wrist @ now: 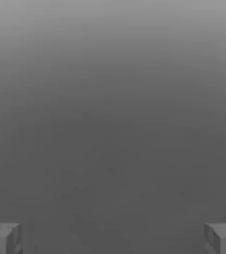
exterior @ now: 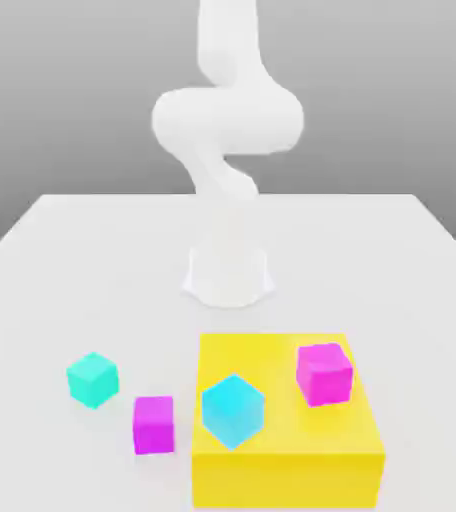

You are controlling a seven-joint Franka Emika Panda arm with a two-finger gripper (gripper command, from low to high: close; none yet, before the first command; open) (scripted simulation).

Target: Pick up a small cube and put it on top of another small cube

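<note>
Item: Panda gripper (wrist: 113,239). I see its two fingers spread wide apart in the hand view, released, with nothing between them and nothing touched.

Item: small cubes, four, all away from the gripper, none between its fingers. In the exterior view, cyan cube (exterior: 233,411) and pink cube (exterior: 324,374) rest apart on the yellow block (exterior: 285,478); turquoise cube (exterior: 93,380) and purple cube (exterior: 154,425) sit on the white table (exterior: 32,300), toward the exterior view's left. Which one I am to lift, the task leaves unsaid.

Step in hand, as I judge it: the approach. I should choose a cube, turn the fingers square to two opposite faces, centre above it and descend straight. The cyan cube stands at an angle, so I would match its turn first, lest a corner catch and spin it.
</note>
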